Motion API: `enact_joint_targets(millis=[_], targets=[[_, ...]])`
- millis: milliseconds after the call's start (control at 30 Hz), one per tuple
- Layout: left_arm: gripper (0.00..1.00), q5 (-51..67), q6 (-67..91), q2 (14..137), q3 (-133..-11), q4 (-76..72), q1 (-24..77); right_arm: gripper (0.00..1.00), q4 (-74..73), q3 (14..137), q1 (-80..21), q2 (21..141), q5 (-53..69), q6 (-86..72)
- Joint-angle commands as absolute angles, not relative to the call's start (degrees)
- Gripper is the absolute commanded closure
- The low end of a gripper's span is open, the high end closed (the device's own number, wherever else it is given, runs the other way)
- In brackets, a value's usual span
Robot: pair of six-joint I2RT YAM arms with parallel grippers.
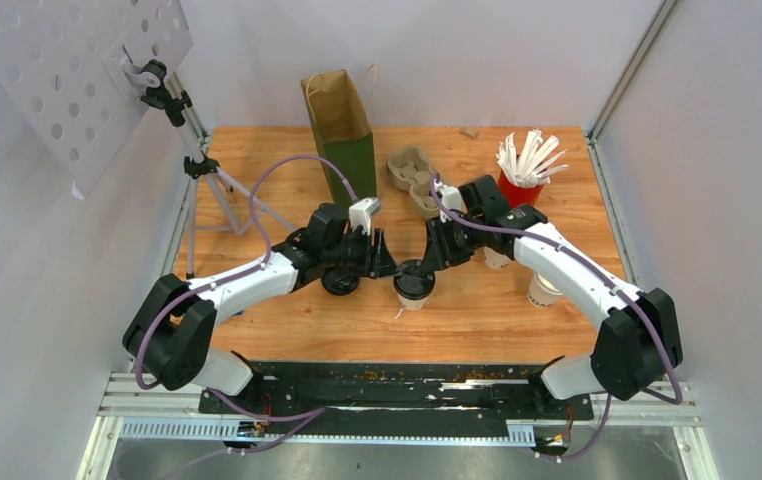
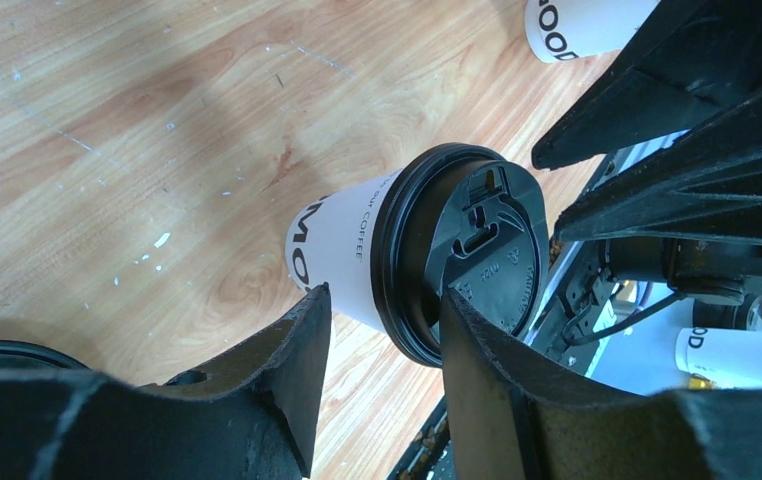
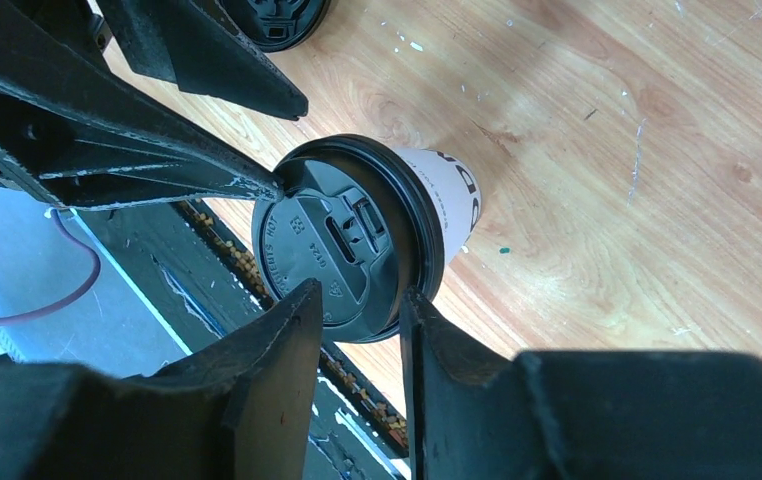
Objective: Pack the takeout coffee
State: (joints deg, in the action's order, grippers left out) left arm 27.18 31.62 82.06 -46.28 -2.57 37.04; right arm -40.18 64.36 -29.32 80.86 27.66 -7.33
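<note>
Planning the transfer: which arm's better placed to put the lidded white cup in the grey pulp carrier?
Right, probably. Both left gripper and right gripper sit at the white paper cup with its round black plastic lid, but the grey pulp carrier lies just behind the right arm's wrist.

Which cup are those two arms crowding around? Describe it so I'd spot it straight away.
On the wooden table, look to the middle, where the left end effector and right end effector nearly meet. Between them stands a small white paper cup with dark print. Unlike the white cups farther right, it wears a black lid.
</note>
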Motion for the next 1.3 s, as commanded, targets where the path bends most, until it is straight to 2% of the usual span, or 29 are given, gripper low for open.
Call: enact_joint_targets(millis=[0, 433, 1067, 1167, 1267], targets=[[0.50, 28.3, 32.3, 81.6, -45.2, -5.6, 37.0, 0.67, -39.0, 66.3, -29.2, 81.9, 29.2, -5.8], [0.55, 27.5, 30.7, 83.5, -44.6, -4.2, 37.2, 0.67, -39.2, 63.4, -29.2, 83.1, 26.5, -5.6], [0.59, 23.1, 29.5, 84.0, -38.6, -3.8, 37.6, 0.67, -34.4, 51.0, -29.2, 80.8, 24.4, -9.2], [0.59, 25.8, 32.3, 82.9, -38.3, -5.0, 37.8, 0.67, -34.9, 53.8, -29.1, 80.8, 25.1, -7.6], [0.59, 26.9, 37.2, 80.0, -38.5, -7.3, 39.3, 0.64, -38.7, 62.1, -28.8, 81.6, 24.7, -5.3]])
